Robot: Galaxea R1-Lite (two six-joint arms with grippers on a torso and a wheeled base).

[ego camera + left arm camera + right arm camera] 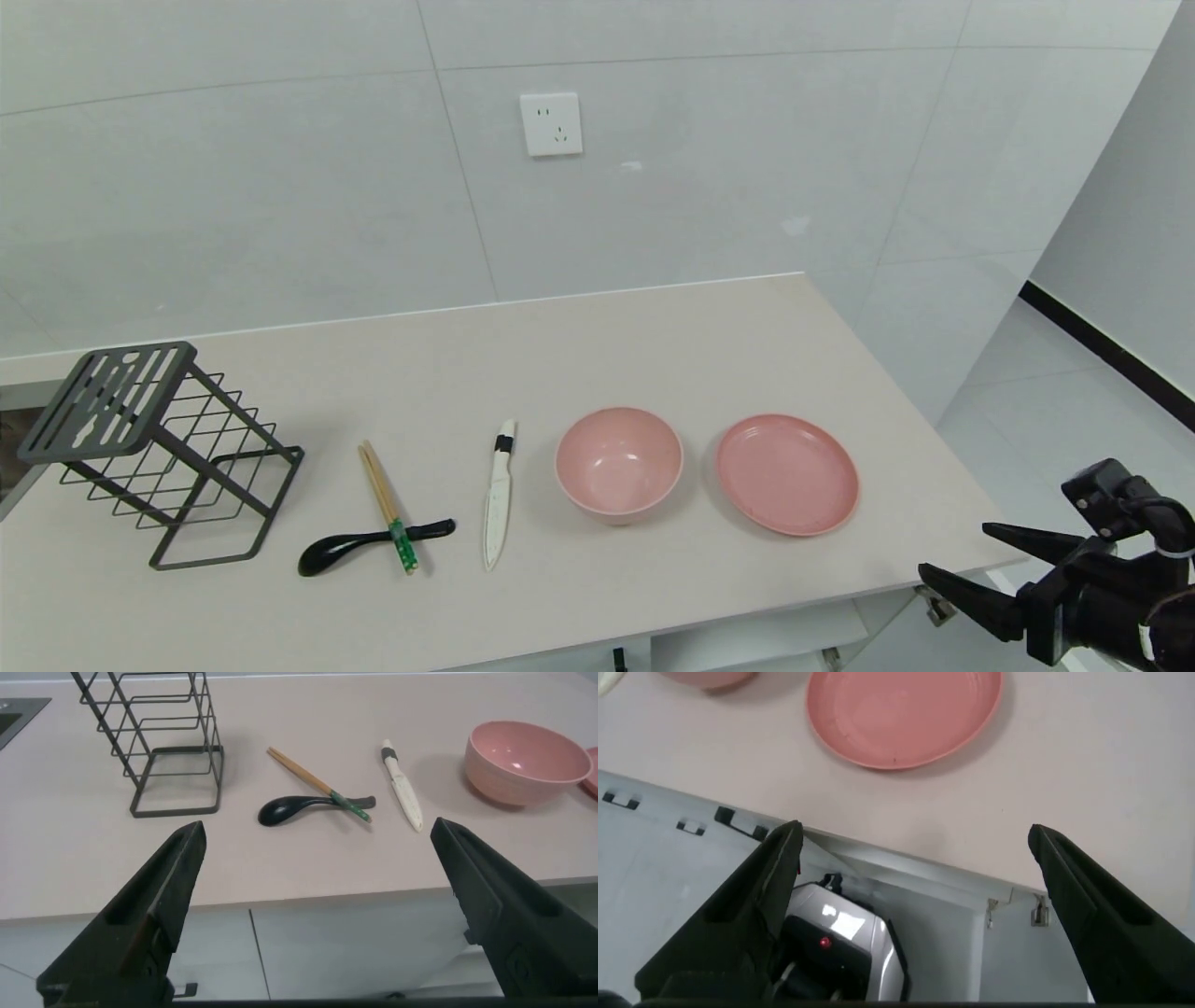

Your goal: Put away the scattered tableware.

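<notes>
Kitchen setting: a countertop work area against a tiled wall.
A flat beige countertop (653, 355) fills the lower half of the head view, backed by large pale grey wall tiles (233, 187) with a white wall socket (551, 123) at upper centre. White cabinet fronts (355, 952) sit under the counter edge. A dark metal wire utensil rack (159, 448) at lower left and a pink round bowl (619, 462) at centre stand on the counter.

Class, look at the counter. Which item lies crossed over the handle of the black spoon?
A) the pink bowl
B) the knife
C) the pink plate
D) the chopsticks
D: the chopsticks cross the handle of the black spoon, while the knife lies apart to one side.
</notes>
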